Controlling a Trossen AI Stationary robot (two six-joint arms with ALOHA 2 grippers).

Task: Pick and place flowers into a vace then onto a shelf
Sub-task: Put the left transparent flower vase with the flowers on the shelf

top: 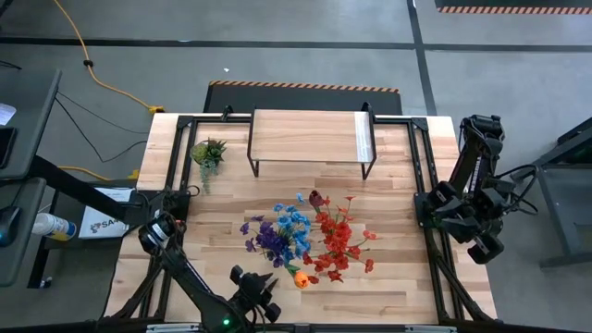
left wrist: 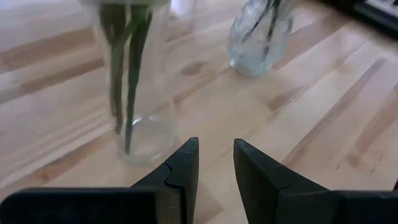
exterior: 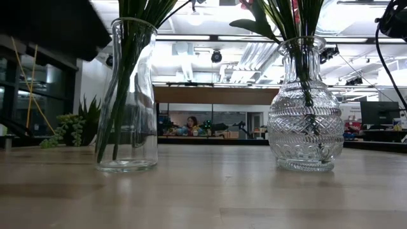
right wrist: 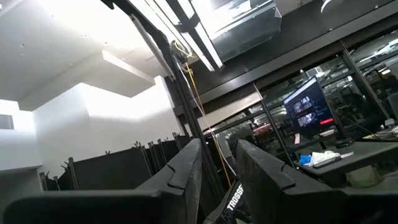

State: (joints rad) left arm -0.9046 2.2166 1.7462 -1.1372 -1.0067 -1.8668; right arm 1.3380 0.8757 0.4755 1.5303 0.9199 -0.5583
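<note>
Two glass vases standing on the worktop (top: pixel 388 277) near its centre, both already filled: a plain straight-sided vase (exterior: pixel 128 95) with the blue and purple flowers (top: pixel 277 233) and the orange one, and a cut-glass bulbous vase (exterior: pixel 306 105) with the red flowers (top: pixel 340 242) and a dark maroon tulip. Seen from above, red bunch at 3 o'clock of the blue and purple bunch, blooms touching. Green stems visible inside both vases in the low view, the two vases apart from each other. Shelf (top: pixel 310 137) at 12 o'clock of the flowers, toward the far edge of the worktop, nothing on it, a pale strip near its right end. Small spiky potted plant (top: pixel 209 153) at 9 o'clock of the shelf, just beside it. Left gripper (left wrist: pixel 216 160) low at the near edge of the worktop, roughly 7 o'clock of the flowers, fingers slightly parted with a narrow gap and nothing between them, pointing at the base of the plain vase, close to it but not touching. Right gripper (right wrist: pixel 217 163) over the worktop's right side at 3 o'clock of the flowers, raised and aimed at the room, fingers a little apart and empty.
</note>
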